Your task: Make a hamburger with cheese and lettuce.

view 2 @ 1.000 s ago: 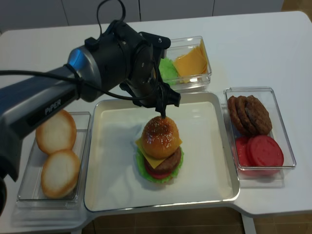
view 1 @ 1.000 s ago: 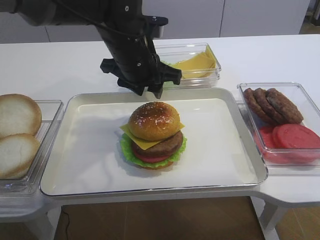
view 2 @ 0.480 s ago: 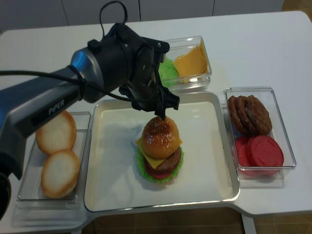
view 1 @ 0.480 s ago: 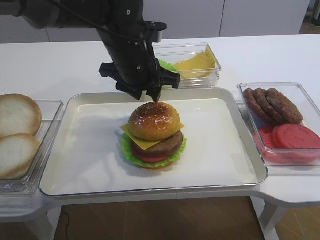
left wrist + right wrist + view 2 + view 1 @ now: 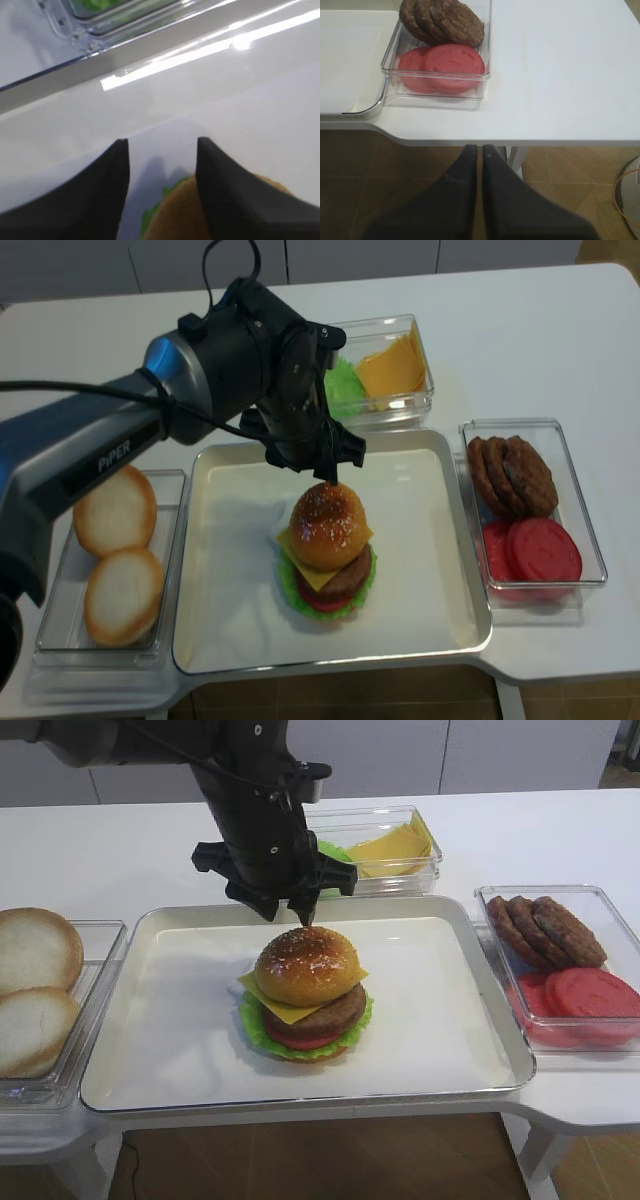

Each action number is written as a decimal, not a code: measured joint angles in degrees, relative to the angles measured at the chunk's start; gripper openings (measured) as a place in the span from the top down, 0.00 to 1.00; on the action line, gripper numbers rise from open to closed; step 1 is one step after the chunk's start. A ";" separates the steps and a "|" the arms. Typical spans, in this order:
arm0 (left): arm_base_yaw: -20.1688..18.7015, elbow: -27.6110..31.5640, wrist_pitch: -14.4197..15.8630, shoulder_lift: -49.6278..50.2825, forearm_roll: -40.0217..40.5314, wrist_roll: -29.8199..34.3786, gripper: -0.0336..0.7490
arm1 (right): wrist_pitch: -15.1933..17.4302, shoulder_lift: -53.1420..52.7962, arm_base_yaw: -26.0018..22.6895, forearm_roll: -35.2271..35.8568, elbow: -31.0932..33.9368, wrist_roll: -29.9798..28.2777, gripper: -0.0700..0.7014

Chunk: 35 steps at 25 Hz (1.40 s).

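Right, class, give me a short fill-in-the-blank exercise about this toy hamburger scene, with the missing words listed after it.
1. The stacked toy hamburger with its glossy sesame top stands on the white metal ____.
2. The thin yellow cheese slice lies directly under the top ____.
3. The ruffled green lettuce leaf forms a frilly rim near the ____ of the stack.
4. The clear plastic box on the right holds brown patties and ____ tomato slices.

Missing words: tray; bun; bottom; red

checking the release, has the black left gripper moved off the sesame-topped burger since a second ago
No. The left gripper has shifted slightly left and down, jaws open right at the top bun of the stacked hamburger.
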 joint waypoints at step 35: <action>0.00 -0.38 0.73 0.88 1.00 0.10 0.55 | 0.00 0.00 0.00 0.00 0.00 0.12 0.87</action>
